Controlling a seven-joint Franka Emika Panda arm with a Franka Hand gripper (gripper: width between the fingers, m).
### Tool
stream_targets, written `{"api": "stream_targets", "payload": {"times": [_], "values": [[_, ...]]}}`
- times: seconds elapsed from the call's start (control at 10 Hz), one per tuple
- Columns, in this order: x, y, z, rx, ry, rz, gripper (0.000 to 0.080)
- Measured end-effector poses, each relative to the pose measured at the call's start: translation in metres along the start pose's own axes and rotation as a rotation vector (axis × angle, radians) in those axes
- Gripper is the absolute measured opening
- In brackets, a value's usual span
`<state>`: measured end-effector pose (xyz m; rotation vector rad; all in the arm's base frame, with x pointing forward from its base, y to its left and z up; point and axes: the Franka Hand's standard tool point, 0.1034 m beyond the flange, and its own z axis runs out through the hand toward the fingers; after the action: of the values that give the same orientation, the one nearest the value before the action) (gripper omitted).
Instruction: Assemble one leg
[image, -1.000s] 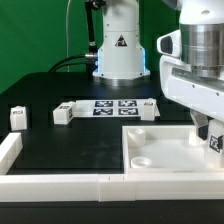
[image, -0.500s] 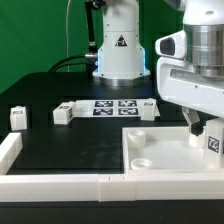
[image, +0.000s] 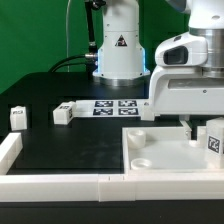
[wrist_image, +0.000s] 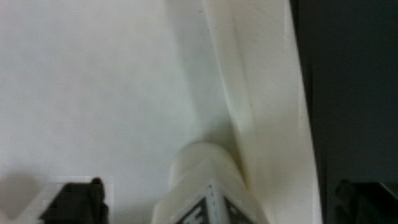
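Now your gripper (image: 200, 128) has its fingers spread wide and holds nothing. You see the leg (image: 214, 139) standing free between them, at the panel's (image: 160, 150) corner on the exterior view's right. Three more legs (image: 18, 117) lie well apart on the table (image: 70, 150).

Stands upright at the far edge of the surface (image: 70, 120), white base column rising there. Bends forward and down, bulky white wrist hanging low over the near corner on the exterior view's right. Claw (image: 200, 128) points straight down, dark fingertips (wrist_image: 75, 200) spread wide apart, gripping nothing, just above the surface.
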<state>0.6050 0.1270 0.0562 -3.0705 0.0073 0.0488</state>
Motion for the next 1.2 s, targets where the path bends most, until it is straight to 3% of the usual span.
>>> {"api": "stream_targets", "payload": {"times": [0.3, 0.5, 0.7, 0.8, 0.9, 1.0, 1.2], "values": [[0.003, 0.002, -0.002, -0.027, -0.005, -0.353, 0.0648], [0.013, 0.003, -0.008, -0.064, 0.006, -0.579, 0.0648], [0.026, 0.002, -0.014, -0.071, 0.028, -0.584, 0.0648], [0.025, 0.002, -0.013, -0.071, 0.026, -0.583, 0.0648], [0.024, 0.002, -0.012, -0.071, 0.025, -0.583, 0.0529], [0.024, 0.002, -0.012, -0.071, 0.025, -0.583, 0.0529], [0.024, 0.002, -0.012, -0.071, 0.024, -0.583, 0.0289]]}}
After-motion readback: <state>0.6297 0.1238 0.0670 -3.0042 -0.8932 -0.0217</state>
